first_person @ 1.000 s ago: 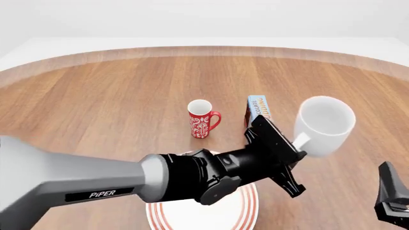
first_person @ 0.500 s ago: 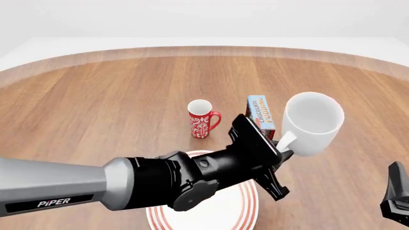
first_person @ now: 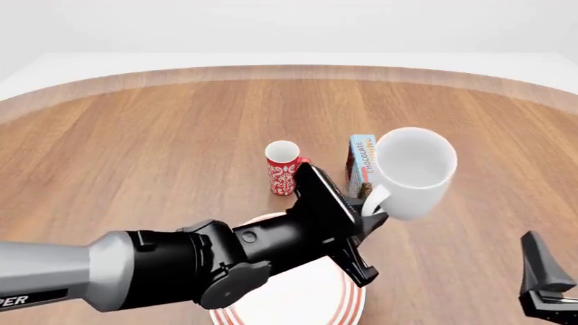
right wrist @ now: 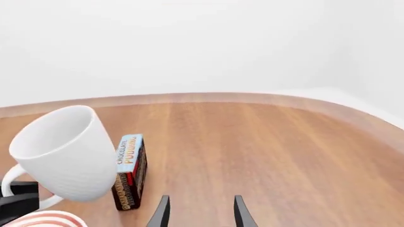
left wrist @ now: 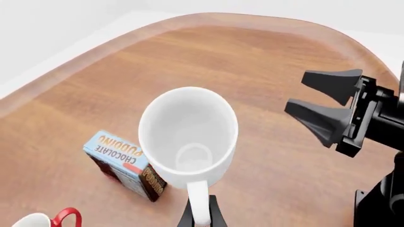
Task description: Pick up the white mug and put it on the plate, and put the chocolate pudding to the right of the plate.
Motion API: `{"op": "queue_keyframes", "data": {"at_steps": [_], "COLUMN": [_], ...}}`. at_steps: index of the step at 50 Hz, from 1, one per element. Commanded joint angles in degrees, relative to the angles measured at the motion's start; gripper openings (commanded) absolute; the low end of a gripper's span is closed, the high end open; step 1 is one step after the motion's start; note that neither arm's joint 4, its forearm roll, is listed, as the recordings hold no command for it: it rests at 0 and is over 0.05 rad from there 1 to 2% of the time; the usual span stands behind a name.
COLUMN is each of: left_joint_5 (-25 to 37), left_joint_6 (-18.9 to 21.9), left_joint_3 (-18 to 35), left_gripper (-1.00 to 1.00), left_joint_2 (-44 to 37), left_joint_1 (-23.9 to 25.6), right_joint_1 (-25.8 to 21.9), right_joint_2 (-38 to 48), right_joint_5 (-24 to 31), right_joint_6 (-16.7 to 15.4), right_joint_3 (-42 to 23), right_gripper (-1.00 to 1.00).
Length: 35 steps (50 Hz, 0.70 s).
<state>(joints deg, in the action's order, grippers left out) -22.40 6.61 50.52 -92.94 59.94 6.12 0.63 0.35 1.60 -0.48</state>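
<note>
Left gripper (first_person: 372, 215) pinches glossy white mug (first_person: 409, 171) by its loop handle, rigid, slippery, likely to swing; right gripper (right wrist: 198, 213) spread, empty.

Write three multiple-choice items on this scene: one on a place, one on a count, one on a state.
1. Where is the white mug?
A. on the plate
B. held in the air by its handle
C. lying on the table

2. How many mugs are in the front view?
A. one
B. two
C. three

3. How are the right tool's fingers?
A. apart, holding nothing
B. shut on the pudding box
C. shut on the red mug

Answers:
1 B, the left tool pinches its handle, short of the plate.
2 B, white mug and red mug.
3 A, a bare gap shows between them.
</note>
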Motion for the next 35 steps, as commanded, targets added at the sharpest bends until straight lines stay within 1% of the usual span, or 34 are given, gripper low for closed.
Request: {"op": "queue_keyframes", "data": {"at_steps": [1,22,35], "left_joint_5": [-1.5,-1.0,-2.3], "left_joint_6": [-0.4,-0.5,-2.0], "left_joint_3": [-4.0,-8.8,-12.8], "left_gripper": [-1.00,-1.00,-1.00], "left_joint_2": [3.2,8.2,10.3], "left_joint_1": [-0.9,-2.8,-4.4], "right_joint_1": [-2.1,-2.4,-2.5], "right_joint_2": [-0.1,0.3,0.5], "right_joint_5": [0.1,0.0,-0.3], "right_joint_6": [0.6,0.4,0.2], "right_joint_3": [0.3,0.2,0.2], "right_gripper": [1.00,1.00,1.00]}}
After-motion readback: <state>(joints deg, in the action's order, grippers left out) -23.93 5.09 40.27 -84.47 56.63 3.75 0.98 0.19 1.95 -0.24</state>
